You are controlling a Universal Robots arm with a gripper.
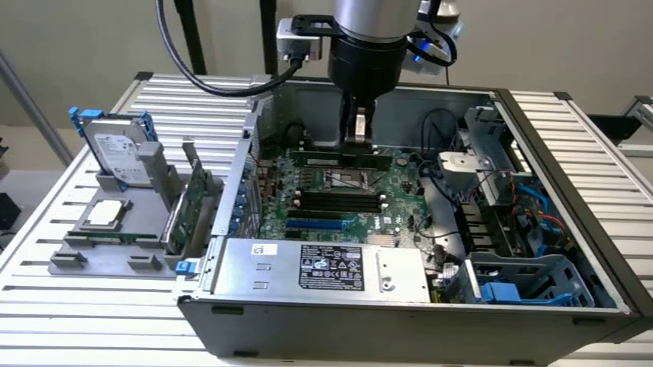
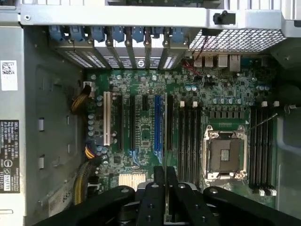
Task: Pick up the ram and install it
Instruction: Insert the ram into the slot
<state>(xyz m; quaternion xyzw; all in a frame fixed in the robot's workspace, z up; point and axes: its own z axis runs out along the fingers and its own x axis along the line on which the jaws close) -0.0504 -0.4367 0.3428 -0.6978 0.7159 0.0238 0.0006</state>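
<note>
Nearest stands the open computer case [image 1: 408, 329], its motherboard [image 1: 306, 222] spread beneath the pincer [image 1: 357, 142]. Clamped narrow on the ram [image 1: 311, 158], the pincer holds it edge-down above the board, parallel to the black memory slots [image 1: 332, 200], seemingly so that it can meet one squarely.

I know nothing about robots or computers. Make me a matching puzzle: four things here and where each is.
1 ram
2 hard drive
3 processor socket
4 power supply

a upright in the grey rack outside the case
b flat on the motherboard
c clamped in the gripper
d silver box inside the case

Pairs: 1-c, 2-a, 3-b, 4-d
</note>
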